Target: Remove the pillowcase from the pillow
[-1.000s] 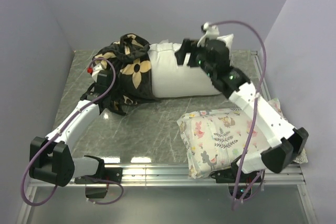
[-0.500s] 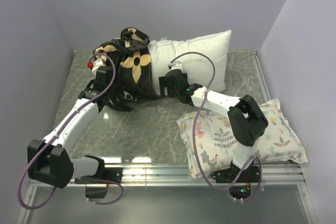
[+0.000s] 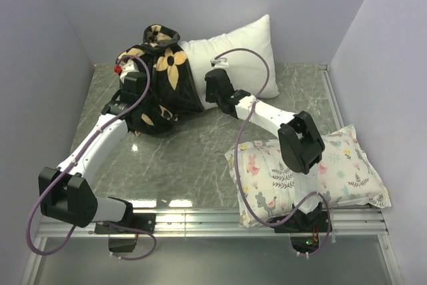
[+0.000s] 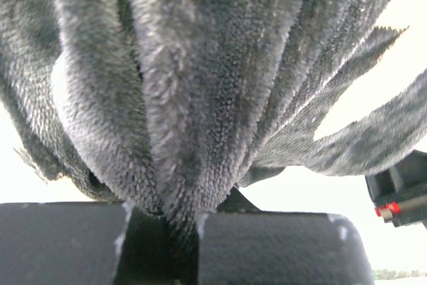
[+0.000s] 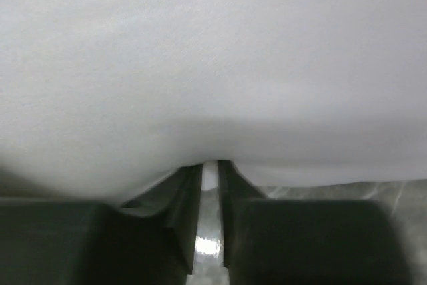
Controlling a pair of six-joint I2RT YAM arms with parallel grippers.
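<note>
1. a grey marbled table (image 3: 193,158) fills the floor of a booth with pale lavender walls (image 3: 67,18) at the back and on both sides.
2. the pillowcase (image 3: 163,75), black with tan flowers, sits bunched at the back left of the table. it covers only the left end of the pillow (image 3: 243,48).
3. the pillow's bare white right part sticks out of the pillowcase and tilts up toward the back wall, with one corner highest.
4. my left gripper (image 4: 180,231) is pinched tight on a fold of the pillowcase. in my left wrist view the dark plush cloth fans out from between my fingers (image 4: 67,245).
5. my right gripper (image 5: 208,231) sits at the pillow's near lower edge, just beside the pillowcase's rim. its fingers are drawn close with a thin slit between them, and white fabric bulges onto their tips. i cannot tell whether a fold is caught.
6. a smaller floral pillow (image 3: 333,171) lies at the near right under my right arm (image 3: 267,115), well apart from the white one.
</note>
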